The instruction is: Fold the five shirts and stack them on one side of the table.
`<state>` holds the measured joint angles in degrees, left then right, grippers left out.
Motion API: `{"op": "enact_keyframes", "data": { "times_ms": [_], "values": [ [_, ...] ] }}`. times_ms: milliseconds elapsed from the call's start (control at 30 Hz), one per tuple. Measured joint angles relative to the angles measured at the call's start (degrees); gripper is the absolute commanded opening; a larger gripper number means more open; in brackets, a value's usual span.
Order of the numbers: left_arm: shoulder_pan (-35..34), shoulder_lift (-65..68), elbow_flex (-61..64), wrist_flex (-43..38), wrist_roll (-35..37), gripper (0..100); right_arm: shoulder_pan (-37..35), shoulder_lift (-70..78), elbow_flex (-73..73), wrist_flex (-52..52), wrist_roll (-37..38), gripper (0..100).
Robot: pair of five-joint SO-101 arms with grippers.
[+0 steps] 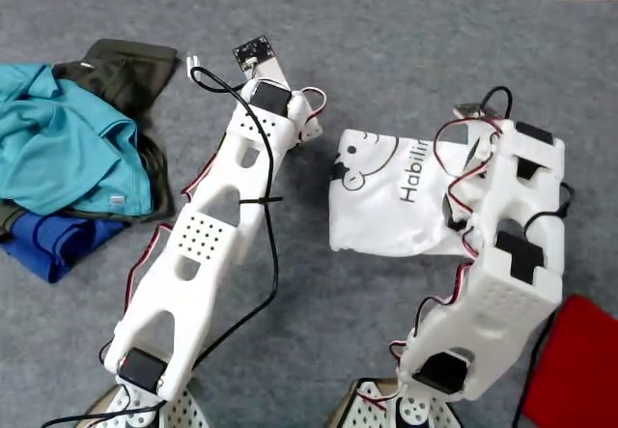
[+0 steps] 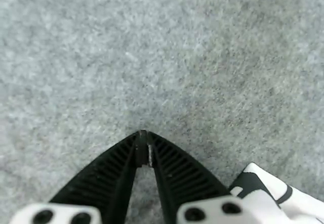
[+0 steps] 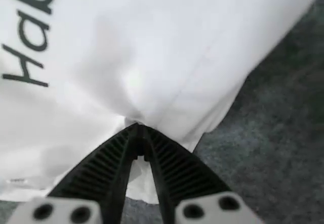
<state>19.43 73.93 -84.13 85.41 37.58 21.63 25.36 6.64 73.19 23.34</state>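
A white shirt with black print lies partly folded on the grey table, between the two arms. In the right wrist view my right gripper is shut on a pinch of the white shirt near its edge, and the cloth puckers at the tips. My left gripper is shut with nothing in it, just above bare table beside a corner of the white shirt. The left arm stretches to the shirt's far left corner.
A pile at the left edge holds a teal shirt, a dark olive shirt and a blue shirt. A red shirt lies at the near right corner. The far edge of the table is bare.
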Motion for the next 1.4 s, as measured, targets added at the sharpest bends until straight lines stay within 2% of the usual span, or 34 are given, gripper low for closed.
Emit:
{"op": "enact_keyframes", "data": {
  "times_ms": [300, 467, 600, 867, 1133, 1400],
  "values": [
    [1.05, 0.0, -0.35, 0.0, -0.62, 2, 0.18, -8.35, -3.43, 1.58, -2.99, 0.5],
    [5.1, -0.7, -8.09, 4.48, -1.05, 2, 0.18, -16.35, -3.69, 4.84, -2.55, 0.5],
    [9.76, -4.04, -8.35, 5.27, -1.58, 2, 0.18, -19.16, -0.88, 5.1, -1.14, 0.5],
    [11.6, -3.96, -0.7, -3.25, -2.64, 2, 0.7, -18.02, 7.12, 1.85, -0.79, 0.5],
    [8.18, -1.58, 0.53, -10.55, -4.04, 2, 1.85, -11.16, 9.05, -6.24, 0.35, 0.5],
    [6.77, -1.58, 0.53, -11.43, -4.04, 2, 1.85, -8.35, 5.63, -6.86, 1.85, 0.5]
  ]
}}
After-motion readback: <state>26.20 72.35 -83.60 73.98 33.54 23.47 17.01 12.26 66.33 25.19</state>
